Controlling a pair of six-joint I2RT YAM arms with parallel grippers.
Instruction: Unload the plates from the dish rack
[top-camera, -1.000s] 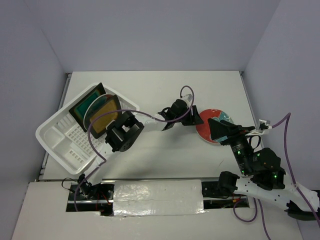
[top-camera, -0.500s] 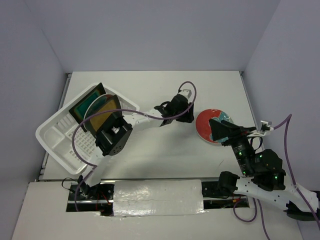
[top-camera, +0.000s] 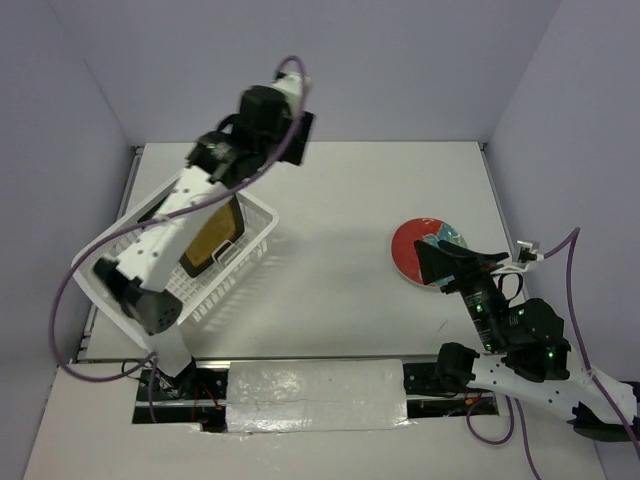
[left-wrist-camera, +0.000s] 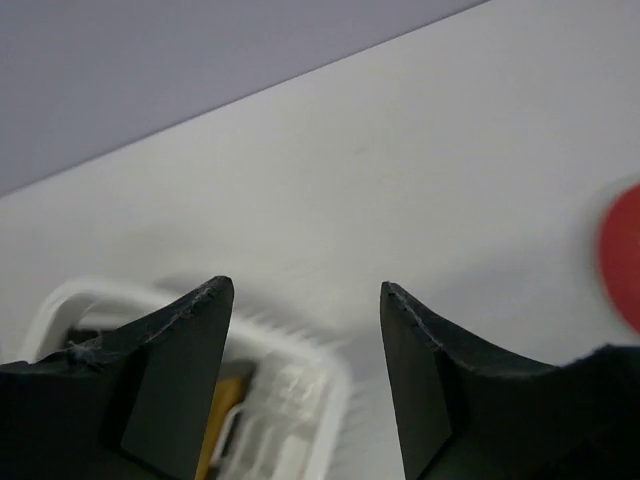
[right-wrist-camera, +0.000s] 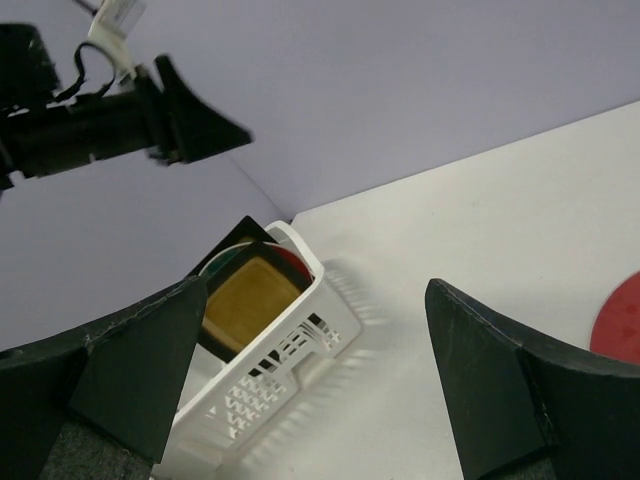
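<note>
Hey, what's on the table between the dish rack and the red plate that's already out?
Nothing. In the top external view the table is bare between the dish rack and the red plate.

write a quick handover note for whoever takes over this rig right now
Left gripper: open, empty, raised high above the dish rack.
Right gripper: open, empty, hovering by the red plate.
Done: one red plate lies flat on the table, right side.
Left: mustard-yellow square plate stands in the rack, more plates behind it, mostly hidden.
</note>
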